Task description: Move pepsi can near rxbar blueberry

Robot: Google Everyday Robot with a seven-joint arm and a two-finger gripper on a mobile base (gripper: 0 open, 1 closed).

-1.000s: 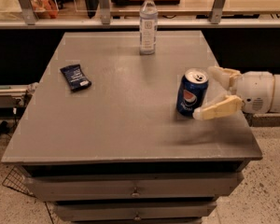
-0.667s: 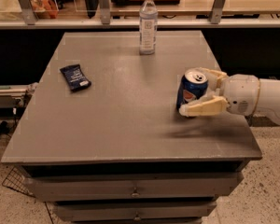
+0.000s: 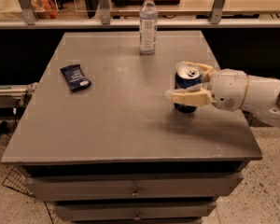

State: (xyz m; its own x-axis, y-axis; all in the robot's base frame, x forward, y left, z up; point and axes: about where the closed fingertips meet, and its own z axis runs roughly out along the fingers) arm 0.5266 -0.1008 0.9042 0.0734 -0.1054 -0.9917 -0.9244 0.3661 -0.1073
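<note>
The pepsi can (image 3: 186, 76), blue with a silver top, stands upright on the right part of the grey table (image 3: 121, 111). My gripper (image 3: 175, 81) reaches in from the right with a white arm. Its cream fingers (image 3: 189, 97) sit on both sides of the can, one across the front and one behind, and are closing on it. The rxbar blueberry (image 3: 75, 77), a flat dark navy wrapper, lies on the left part of the table, far from the can.
A clear plastic water bottle (image 3: 148, 24) stands at the back middle of the table. A railing and a shelf run behind the table. Drawers (image 3: 133, 188) sit under the tabletop. The table's right edge is close under the arm.
The gripper moved left over the can and its fingers closed in from a wide spread to both sides of the can. The can shifted slightly left.
</note>
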